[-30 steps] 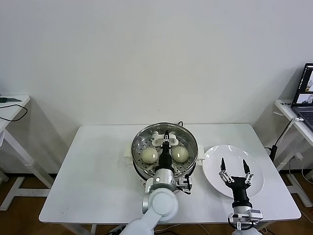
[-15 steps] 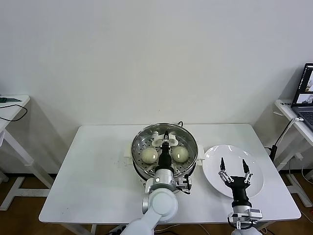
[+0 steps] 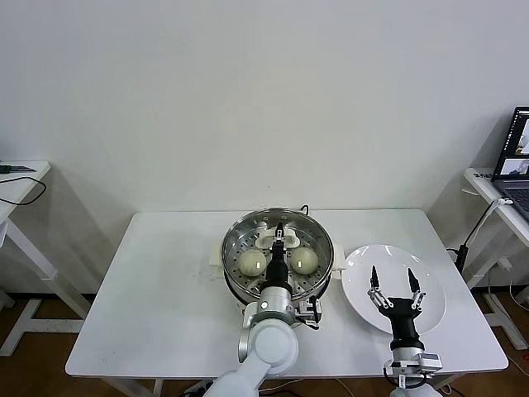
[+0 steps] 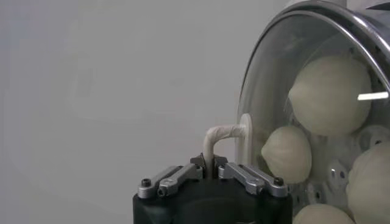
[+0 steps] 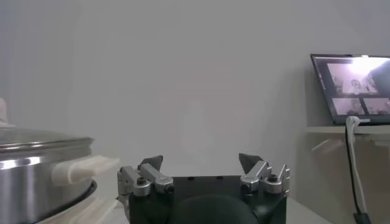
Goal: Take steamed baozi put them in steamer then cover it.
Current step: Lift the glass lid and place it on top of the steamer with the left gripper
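Note:
The steamer (image 3: 235, 282) stands mid-table on its white pot base, and the glass cover (image 3: 248, 231) lies over it. My left gripper (image 3: 279, 237) is shut on the cover's white handle (image 4: 226, 131), its jaws pinching the handle's bar (image 4: 209, 163). Two steamed baozi (image 3: 253, 262) (image 3: 304, 261) show through the glass in the head view. The left wrist view shows several baozi (image 4: 329, 94) behind the cover (image 4: 268, 73). My right gripper (image 3: 393, 274) hovers open over a white plate, holding nothing; its open jaws (image 5: 201, 162) show in the right wrist view, with the steamer (image 5: 36, 173) beside them.
The white plate (image 3: 431, 289) lies right of the steamer and carries nothing. The white table (image 3: 157, 314) has bare room on its left half. A side desk with a laptop (image 3: 519, 157) stands at far right, another desk (image 3: 16, 178) at far left.
The left gripper and the cover have shifted very slightly to the left over the steamer. The right gripper has barely moved and stays open.

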Controlling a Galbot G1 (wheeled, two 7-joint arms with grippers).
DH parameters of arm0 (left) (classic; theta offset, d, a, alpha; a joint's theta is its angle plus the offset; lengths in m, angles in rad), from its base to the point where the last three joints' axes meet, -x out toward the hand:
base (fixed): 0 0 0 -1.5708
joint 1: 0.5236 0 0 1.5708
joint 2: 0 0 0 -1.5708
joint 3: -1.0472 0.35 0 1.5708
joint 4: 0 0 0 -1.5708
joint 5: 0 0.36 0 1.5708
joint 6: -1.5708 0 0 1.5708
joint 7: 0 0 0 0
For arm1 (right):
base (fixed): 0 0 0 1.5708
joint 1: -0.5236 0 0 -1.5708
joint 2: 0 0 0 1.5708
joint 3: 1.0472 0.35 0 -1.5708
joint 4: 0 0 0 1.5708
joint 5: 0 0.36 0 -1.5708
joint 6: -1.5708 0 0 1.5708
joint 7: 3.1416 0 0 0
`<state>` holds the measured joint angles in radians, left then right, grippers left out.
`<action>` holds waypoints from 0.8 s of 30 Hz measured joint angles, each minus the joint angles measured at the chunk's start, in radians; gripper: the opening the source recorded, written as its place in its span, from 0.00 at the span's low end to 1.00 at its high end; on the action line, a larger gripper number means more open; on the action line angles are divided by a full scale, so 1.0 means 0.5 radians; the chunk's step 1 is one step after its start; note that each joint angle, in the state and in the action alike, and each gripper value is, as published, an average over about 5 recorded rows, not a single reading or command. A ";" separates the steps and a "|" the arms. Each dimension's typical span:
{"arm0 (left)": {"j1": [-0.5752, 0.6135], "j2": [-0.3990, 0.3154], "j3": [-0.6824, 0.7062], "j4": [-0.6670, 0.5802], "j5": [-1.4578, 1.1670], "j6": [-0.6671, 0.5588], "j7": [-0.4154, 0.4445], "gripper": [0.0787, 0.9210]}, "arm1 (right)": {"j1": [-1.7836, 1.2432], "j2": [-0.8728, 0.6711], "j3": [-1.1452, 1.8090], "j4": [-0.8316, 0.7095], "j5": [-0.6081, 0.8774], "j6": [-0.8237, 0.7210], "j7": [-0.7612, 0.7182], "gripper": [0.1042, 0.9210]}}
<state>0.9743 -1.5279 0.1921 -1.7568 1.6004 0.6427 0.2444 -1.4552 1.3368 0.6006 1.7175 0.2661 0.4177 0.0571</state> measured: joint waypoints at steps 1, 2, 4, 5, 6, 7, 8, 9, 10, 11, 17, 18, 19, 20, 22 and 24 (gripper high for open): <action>0.003 0.001 -0.001 -0.002 0.001 -0.003 0.000 0.13 | 0.000 0.000 0.000 0.000 0.000 0.000 0.000 0.88; 0.006 0.001 -0.002 -0.004 0.002 -0.007 0.000 0.13 | 0.000 -0.001 0.000 0.000 0.000 0.000 0.000 0.88; 0.014 0.002 -0.005 -0.009 0.006 -0.019 0.000 0.13 | 0.000 -0.002 0.000 0.000 -0.001 0.000 0.000 0.88; 0.019 0.002 -0.008 -0.011 0.009 -0.026 0.000 0.14 | 0.000 -0.002 0.000 0.000 -0.001 0.000 -0.001 0.88; 0.024 0.002 -0.011 -0.013 0.013 -0.033 0.000 0.14 | 0.000 -0.002 -0.001 0.000 -0.002 0.000 -0.001 0.88; 0.029 0.002 -0.014 -0.016 0.016 -0.040 0.000 0.16 | 0.000 -0.002 -0.001 0.000 -0.002 0.000 -0.001 0.88; 0.034 0.003 -0.016 -0.019 0.019 -0.048 0.000 0.18 | 0.000 -0.002 -0.002 0.001 -0.003 0.000 -0.001 0.88; 0.039 0.003 -0.019 -0.022 0.021 -0.054 -0.001 0.21 | 0.000 -0.002 -0.003 0.001 -0.004 0.000 -0.001 0.88; 0.044 0.005 -0.020 -0.026 0.022 -0.060 -0.003 0.24 | 0.000 -0.002 -0.005 0.001 -0.005 0.000 -0.001 0.88; 0.050 0.007 -0.021 -0.031 0.023 -0.066 -0.005 0.28 | 0.000 -0.002 -0.005 0.001 -0.005 0.000 -0.001 0.88; 0.085 0.037 -0.004 -0.084 0.024 -0.085 -0.025 0.46 | 0.001 -0.009 -0.010 0.000 -0.006 -0.001 -0.001 0.88; 0.092 0.045 -0.001 -0.096 0.023 -0.086 -0.029 0.50 | 0.001 -0.011 -0.012 -0.001 -0.006 -0.001 -0.001 0.88; 0.099 0.054 0.002 -0.109 0.021 -0.087 -0.033 0.54 | 0.002 -0.012 -0.014 -0.002 -0.006 -0.001 -0.001 0.88; 0.108 0.064 0.005 -0.123 0.019 -0.087 -0.037 0.59 | 0.003 -0.014 -0.016 -0.004 -0.006 -0.002 -0.001 0.88; 0.126 0.088 0.011 -0.155 0.010 -0.085 -0.047 0.65 | 0.004 -0.017 -0.020 -0.008 -0.006 -0.002 -0.001 0.88; 0.148 0.117 0.014 -0.195 -0.003 -0.082 -0.058 0.72 | 0.006 -0.022 -0.024 -0.011 -0.006 -0.002 -0.001 0.88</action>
<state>1.0482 -1.4693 0.1990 -1.8541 1.5990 0.6019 0.2153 -1.4523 1.3257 0.5888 1.7119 0.2630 0.4166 0.0568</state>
